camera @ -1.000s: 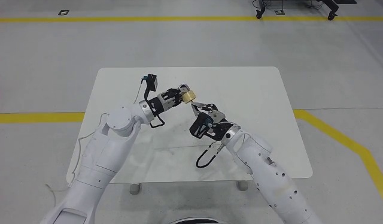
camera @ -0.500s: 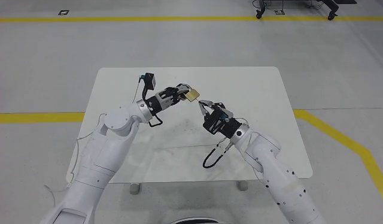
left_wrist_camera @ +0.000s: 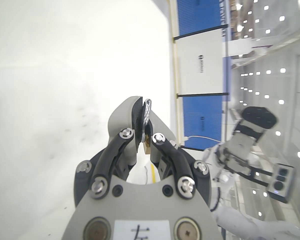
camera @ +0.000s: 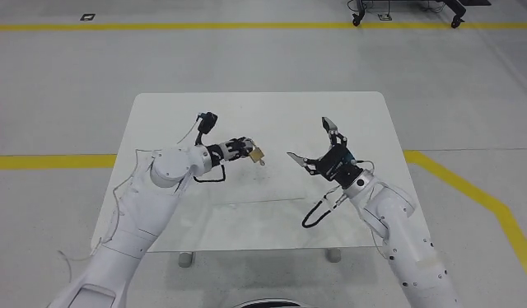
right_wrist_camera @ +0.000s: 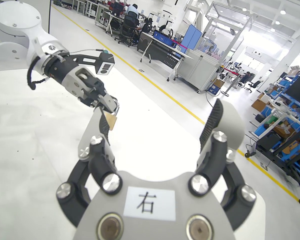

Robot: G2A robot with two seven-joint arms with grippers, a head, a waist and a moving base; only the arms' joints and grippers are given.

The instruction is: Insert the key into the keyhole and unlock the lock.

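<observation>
While the left gripper (camera: 244, 148) pinches the hard, slippery-looking lock (camera: 257, 154), the right gripper (camera: 311, 141) gapes wide; the lock's flat sides seem best to grab.

Left end effector (left_wrist_camera: 145, 116) 左, right one (right_wrist_camera: 161, 116) 右

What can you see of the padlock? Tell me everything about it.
The padlock is small, with a brass-coloured block body and a silvery metal shackle. The left gripper holds it above the white table, jaws shut on it, the body sticking out past the fingertips. Nothing else touches it; the right gripper is apart, jaws open. Whether a key sits in it I cannot tell.
</observation>
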